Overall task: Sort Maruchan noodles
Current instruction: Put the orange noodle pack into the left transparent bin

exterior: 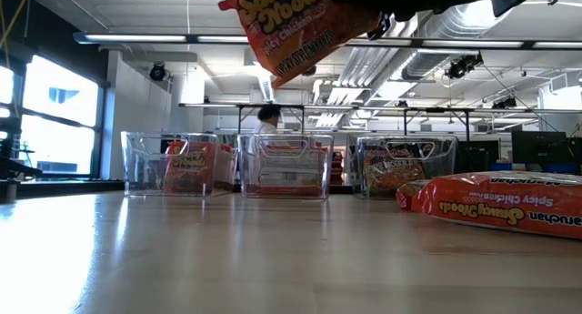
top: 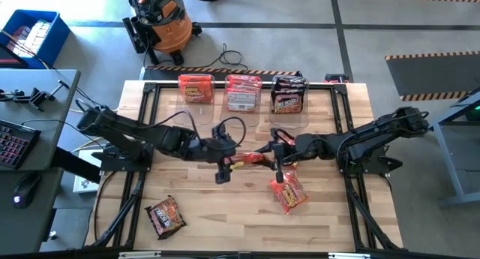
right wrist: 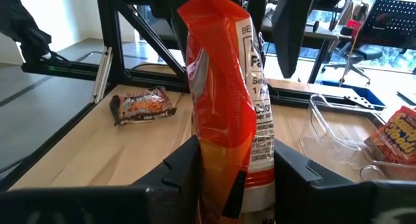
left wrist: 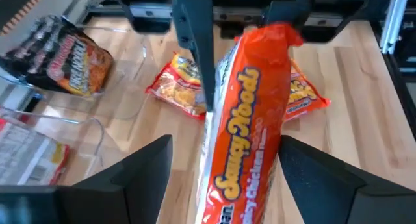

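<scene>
- Wooden surface [top: 225,214], seen from above: both arms reach toward its centre, left arm from 9 o'clock, right arm from 3 o'clock.
- Three clear bins [top: 241,94] in a row along the 12 o'clock edge. Orange packets in the left one, red-and-white in the middle, dark in the right.
- Orange packet [top: 251,161] held in the air over the centre, between the two grippers. Its long axis runs roughly 9-to-3 across the surface, from one gripper to the other. In the low view it hangs clear above the wood, tilted.
- Right gripper [top: 283,152]: fingers clenched on the 3 o'clock end of the orange packet. In its wrist view the packet [right wrist: 224,113] stands up between the two fingers [right wrist: 179,169], edge-on, pinched at its base.
- Left gripper [top: 223,155]: fingers spread wide, released. In its wrist view the packet [left wrist: 250,120] runs lengthwise down the gap with each finger [left wrist: 146,162] standing off its side; I see no contact.
- Second orange packet [top: 289,193] flat on the surface at about 5 o'clock from centre, below the right gripper, long axis diagonal. In the low view its printing reads upside down.
- Dark packet [top: 165,216] flat near the 7 o'clock corner, well apart from both grippers, angled diagonally.
</scene>
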